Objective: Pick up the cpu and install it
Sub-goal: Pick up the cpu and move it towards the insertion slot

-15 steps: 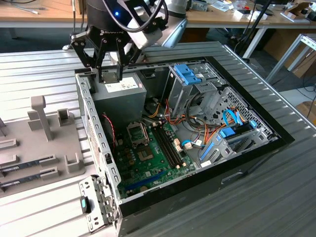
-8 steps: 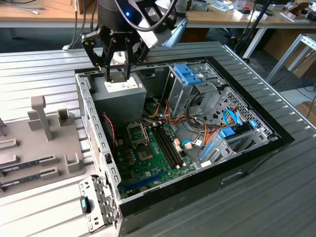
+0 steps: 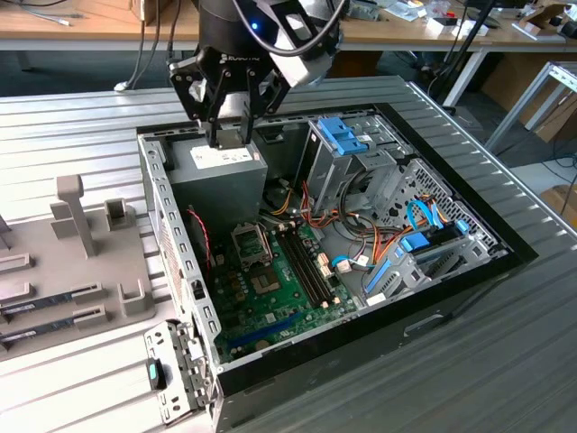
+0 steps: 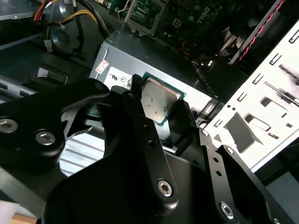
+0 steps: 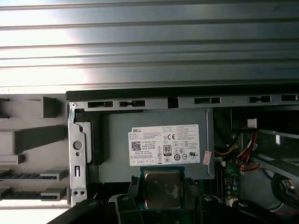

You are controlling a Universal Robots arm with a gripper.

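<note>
The cpu (image 4: pixel 158 97) is a flat square chip with a silvery top and a thin green rim. It sits clamped between the two black fingers (image 4: pixel 136 88) of my gripper (image 4: pixel 161 103), which is shut on it. In the first wrist view the cpu (image 5: pixel 162 187) hangs level just above the labelled grey power supply (image 5: pixel 159 140). In the exterior view my gripper (image 3: pixel 231 135) hovers over that power supply (image 3: pixel 221 176) at the back corner of the open computer case (image 3: pixel 171 225). The motherboard's open socket (image 3: pixel 251 244) lies lower down in the exterior view, apart from the gripper.
Inside the case are a green motherboard (image 3: pixel 270 302), memory slots (image 3: pixel 306 262), bundled cables (image 3: pixel 361 244) and a drive cage with blue latches (image 3: pixel 347 135). A grey fixture tray (image 3: pixel 72 262) with long memory sticks (image 3: pixel 50 302) stands at the exterior view's left.
</note>
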